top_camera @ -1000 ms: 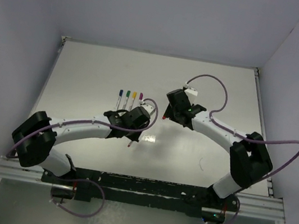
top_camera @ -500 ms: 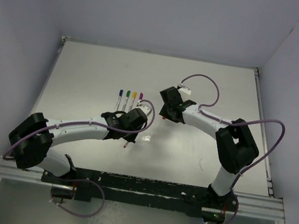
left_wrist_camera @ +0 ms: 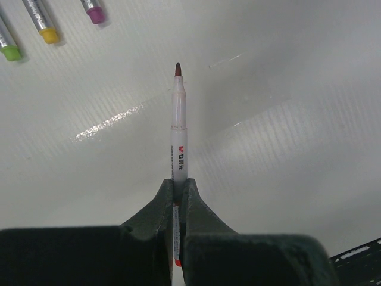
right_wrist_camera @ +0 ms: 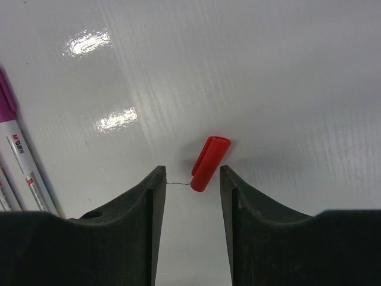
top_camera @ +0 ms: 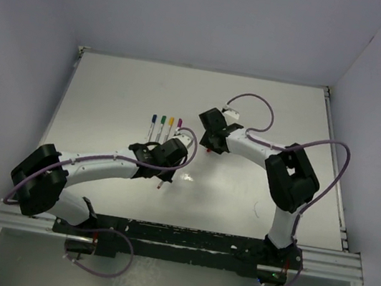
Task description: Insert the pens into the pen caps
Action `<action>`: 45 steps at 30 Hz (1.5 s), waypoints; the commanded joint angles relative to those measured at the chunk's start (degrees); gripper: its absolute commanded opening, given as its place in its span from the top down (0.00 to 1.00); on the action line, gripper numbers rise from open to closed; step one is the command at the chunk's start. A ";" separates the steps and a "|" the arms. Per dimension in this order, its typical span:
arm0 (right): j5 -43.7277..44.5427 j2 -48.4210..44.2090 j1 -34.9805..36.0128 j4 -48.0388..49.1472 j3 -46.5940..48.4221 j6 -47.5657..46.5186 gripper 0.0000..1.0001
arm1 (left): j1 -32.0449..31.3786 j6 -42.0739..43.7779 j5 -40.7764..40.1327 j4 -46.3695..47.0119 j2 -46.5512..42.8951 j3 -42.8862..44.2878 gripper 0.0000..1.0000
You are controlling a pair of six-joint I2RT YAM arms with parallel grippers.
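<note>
The red cap point(right_wrist_camera: 209, 162), askew between the open right jaws, may squirt free as they close, while the left jaws pinch the pen point(left_wrist_camera: 179, 131).

Overhead view from behind the arm bases, angled down on the whole desk point(top_camera: 268, 112), left wrist view close over it past the left end effector point(left_wrist_camera: 177, 193), right wrist view likewise past the right end effector point(right_wrist_camera: 190, 179), purple-capped pen point(top_camera: 179, 123) shared, 11 o'clock point(left_wrist_camera: 94, 11) left, 9 o'clock point(right_wrist_camera: 21, 155) right

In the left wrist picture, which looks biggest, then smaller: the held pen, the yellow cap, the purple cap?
1. The held pen, biggest by far, because it is nearest the camera.
2. The yellow cap and the purple cap look alike, so no ranking.
</note>
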 commanded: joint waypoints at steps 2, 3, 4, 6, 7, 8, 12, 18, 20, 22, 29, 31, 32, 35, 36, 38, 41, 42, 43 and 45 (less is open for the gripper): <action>1.25 0.96 0.08 -2.10 2.54 2.05 0.56 | 0.37 -0.52 -1.12 1.21 -1.72 -0.39 1.00; 1.31 1.07 0.09 -2.14 2.48 2.11 0.56 | 0.45 -0.48 -1.12 1.28 -1.71 -0.35 1.00; 1.29 1.24 0.08 -2.17 2.48 2.10 0.56 | 0.54 -0.39 -1.12 1.30 -1.60 -0.38 1.00; 1.48 1.67 0.07 -2.46 2.46 2.13 0.57 | 0.59 -0.34 -0.99 1.45 -1.51 -0.44 1.00; 1.61 1.90 0.06 -3.11 2.55 2.21 0.57 | 0.66 -0.30 -0.95 1.55 -1.43 -0.40 1.00; 1.83 2.10 0.07 -3.25 2.50 2.30 0.57 | 0.72 -0.29 -0.88 1.65 -1.32 -0.39 1.00; 3.00 2.94 0.12 -3.51 2.71 2.55 0.58 | 0.76 -0.21 -0.56 1.88 -0.78 -0.39 1.00; 4.42 4.56 -0.03 -4.54 3.50 2.69 0.58 | 0.81 -0.20 -0.15 2.27 -0.36 -0.41 1.00; 4.68 5.21 0.02 -5.09 3.89 2.79 0.59 | 0.82 -0.21 -0.07 2.36 -0.36 -0.39 1.00; 4.62 5.88 -0.04 -6.06 4.35 2.95 0.60 | 0.77 -0.21 -0.06 2.45 -0.34 -0.33 1.00; 5.56 8.41 0.11 -11.94 5.63 3.40 0.66 | 0.87 -0.18 0.02 2.58 -0.45 -0.23 1.00; 5.47 8.80 0.17 -12.95 5.29 3.38 0.67 | 0.88 -0.16 0.02 2.52 -0.65 -0.14 1.00; 5.18 9.03 0.21 -13.29 5.03 3.28 0.70 | 0.85 -0.21 0.02 2.59 -0.74 -0.13 1.00; 3.44 9.87 0.21 -13.92 4.55 2.92 0.84 | 0.85 -0.16 0.02 2.70 -0.85 -0.13 1.00; 3.02 10.13 0.19 -14.15 4.58 2.60 0.88 | 0.85 -0.20 0.09 2.60 -0.85 -0.17 1.00; 2.67 10.31 0.17 -14.30 4.26 2.13 0.98 | 0.85 -0.29 0.19 2.50 -0.95 -0.08 1.00; 0.94 9.74 0.18 -12.92 2.85 1.63 1.00 | 0.87 -0.29 0.36 2.80 -1.14 -0.14 1.00; -0.20 9.18 0.15 -12.35 2.48 1.43 1.00 | 0.90 -0.22 0.51 2.94 -1.14 -0.13 1.00; -0.97 8.60 0.19 -11.53 2.15 0.97 1.00 | 0.86 -0.09 0.67 3.13 -1.01 -0.07 1.00; -1.11 6.51 0.17 -10.03 1.60 -0.17 1.00 | 0.86 0.06 1.04 3.52 -0.79 0.05 1.00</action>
